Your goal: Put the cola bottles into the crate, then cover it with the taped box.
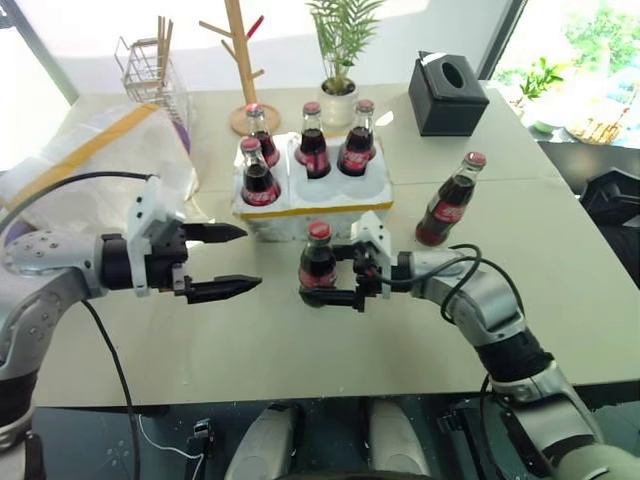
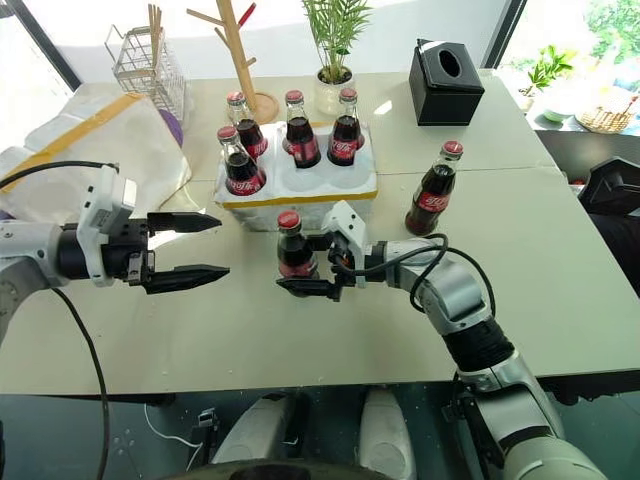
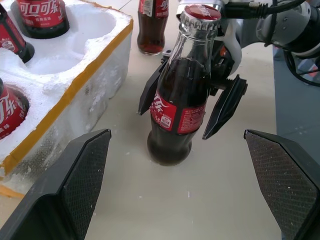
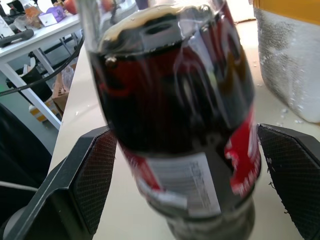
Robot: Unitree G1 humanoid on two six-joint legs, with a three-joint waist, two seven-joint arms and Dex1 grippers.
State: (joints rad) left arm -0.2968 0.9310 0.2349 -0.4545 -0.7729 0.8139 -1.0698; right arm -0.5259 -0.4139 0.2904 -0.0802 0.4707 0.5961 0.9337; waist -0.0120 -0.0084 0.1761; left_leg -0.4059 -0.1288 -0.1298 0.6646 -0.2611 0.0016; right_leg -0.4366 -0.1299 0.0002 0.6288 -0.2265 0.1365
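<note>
Loading step: 4 cola bottles [image 1: 313, 152] in crate [image 1: 315, 205]. Right gripper [image 1: 343, 279] spread around 5th bottle [image 1: 318, 262], unclamped; next: close, lift. Left gripper [image 1: 230, 261] spread, empty.

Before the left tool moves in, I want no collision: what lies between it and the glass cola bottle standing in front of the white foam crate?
Only bare beige tabletop between the open left tool and the bottle, seen in the left wrist view.

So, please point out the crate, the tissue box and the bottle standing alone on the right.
crate [image 1: 318, 208]: left eye view, yellow tape on front rim.
tissue box [image 1: 447, 105]: left eye view, front face.
lone bottle [image 1: 447, 206]: left eye view, red label.
</note>
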